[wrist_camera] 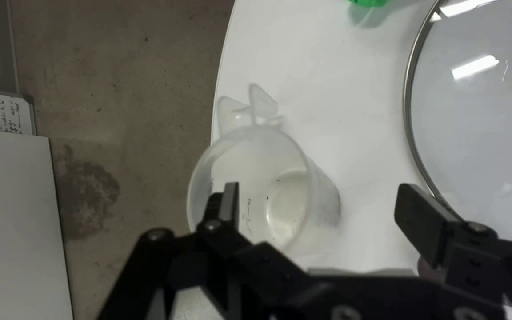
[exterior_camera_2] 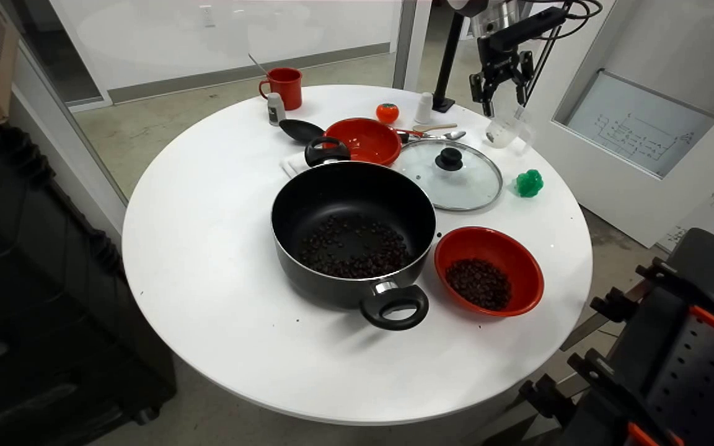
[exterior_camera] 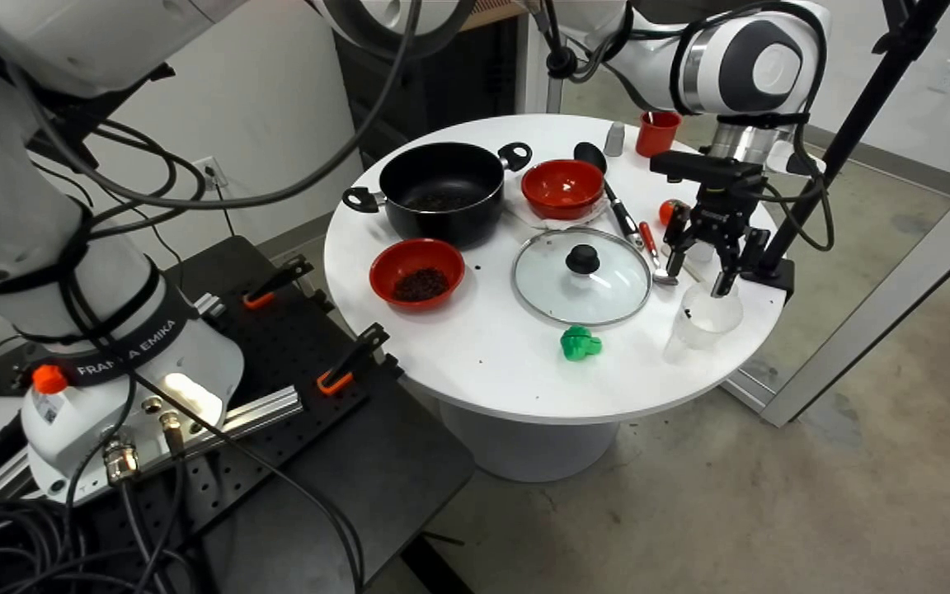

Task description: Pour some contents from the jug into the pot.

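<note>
Above the bench | fingers hanging spread | jug sitting below, its side toward the lid showing between them

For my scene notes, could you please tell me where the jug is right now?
In an exterior view, the jug is near the right edge of the round table, just below the open gripper, with the glass lid to its left.

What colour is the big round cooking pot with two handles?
Black; the round cooking pot shows best in an exterior view.
</note>
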